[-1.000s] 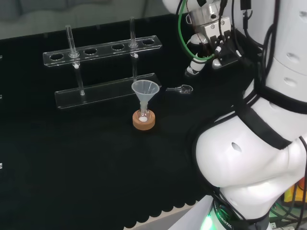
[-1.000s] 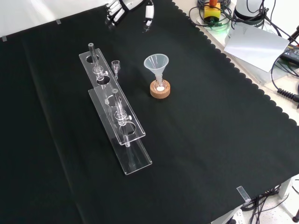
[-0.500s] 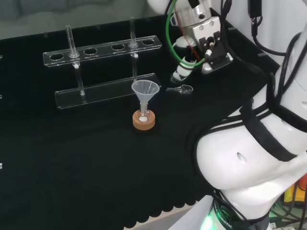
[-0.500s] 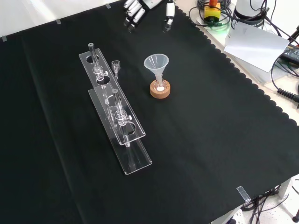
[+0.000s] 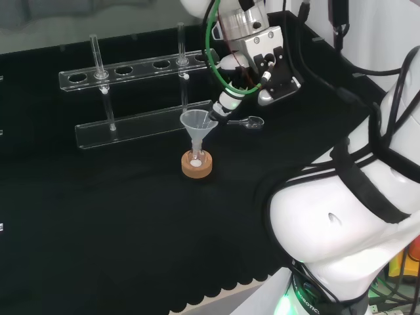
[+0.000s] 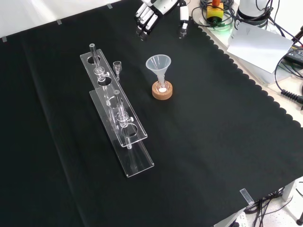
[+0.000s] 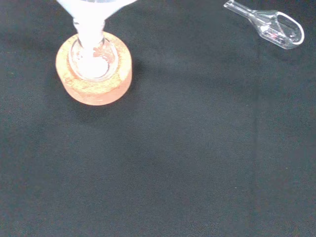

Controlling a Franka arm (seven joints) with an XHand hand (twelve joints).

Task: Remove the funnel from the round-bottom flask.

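Hand: the hand (image 6: pixel 158 10) hangs above the cloth at the top of the front view, fingers (image 6: pixel 144 21) and thumb (image 6: pixel 183 23) spread apart and pointing down, holding nothing. In the head view the hand (image 5: pixel 259 59) sits up and to the right of the funnel, one fingertip (image 5: pixel 220 108) close beside the funnel's rim; I cannot tell whether it touches.
Funnel: the clear funnel (image 6: pixel 158 66) stands upright with its stem down in the neck of the flask, wide mouth up, still seated.
Flask: the small round-bottom flask (image 7: pixel 93 57) rests in its stand with something white at the bottom.
Stand: a cork ring (image 6: pixel 162 91) flat on the black cloth (image 6: pixel 213 142), under the flask.
Scoop: a small clear glass scoop (image 5: pixel 248 122) lies on the cloth just right of the funnel in the head view.
Rack: a clear tube rack (image 6: pixel 118 118) stands to the left of the funnel in the front view, with its two clear support posts upright and its holes empty.
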